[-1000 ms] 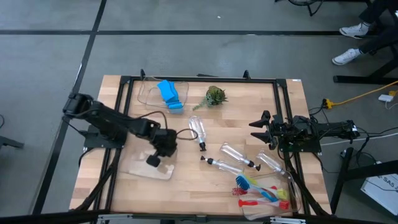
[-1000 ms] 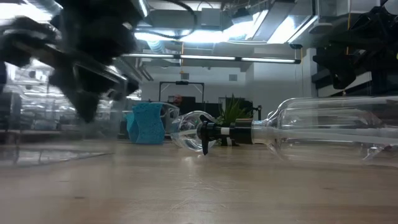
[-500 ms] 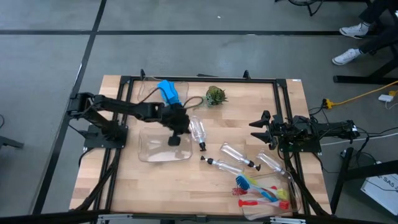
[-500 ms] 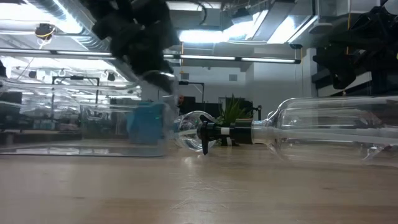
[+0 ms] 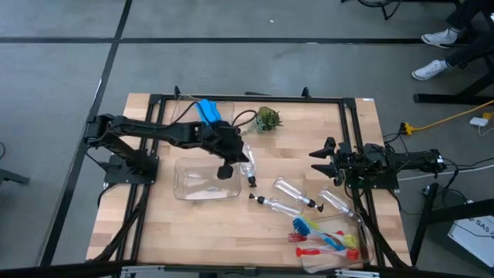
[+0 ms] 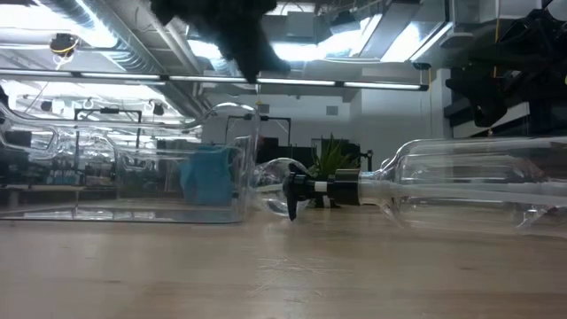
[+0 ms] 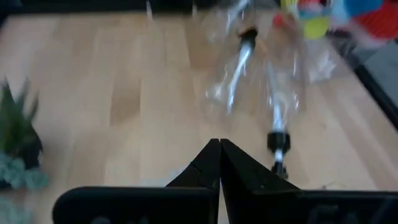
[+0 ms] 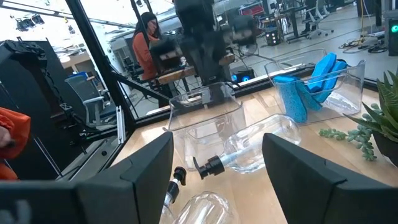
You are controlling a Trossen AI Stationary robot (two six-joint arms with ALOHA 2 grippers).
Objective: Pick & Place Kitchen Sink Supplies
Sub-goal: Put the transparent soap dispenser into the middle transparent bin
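My left gripper [image 5: 225, 171] is shut and hovers just above the right wall of a clear bin [image 5: 202, 185] at the table's middle; the low view shows a gap between the fingers [image 6: 252, 62] and the rim. A blue sponge [image 5: 208, 114] stands in a second clear bin at the far edge. Several clear pump bottles lie on their sides: one [image 5: 245, 161] right beside the left gripper, others [image 5: 292, 190] [image 5: 276, 205] [image 5: 337, 202] toward the near right. Red, blue and yellow-green brushes [image 5: 328, 239] lie at the near right corner. My right gripper [image 5: 324, 158] waits open at the right edge.
A small green plant [image 5: 267, 118] stands near the far edge, right of the sponge bin [image 5: 185, 116]. A black frame [image 5: 255, 98] runs along the table's edges. Bare wood shows at the near left [image 5: 177, 232] and far right [image 5: 324, 123]. A person [image 8: 146, 43] stands beyond the table.
My left gripper swung from the near left toward the table's middle and far side, then a little farther right and up. The clear bin went with it from the near left to the middle, and has lain still there for the last half second.
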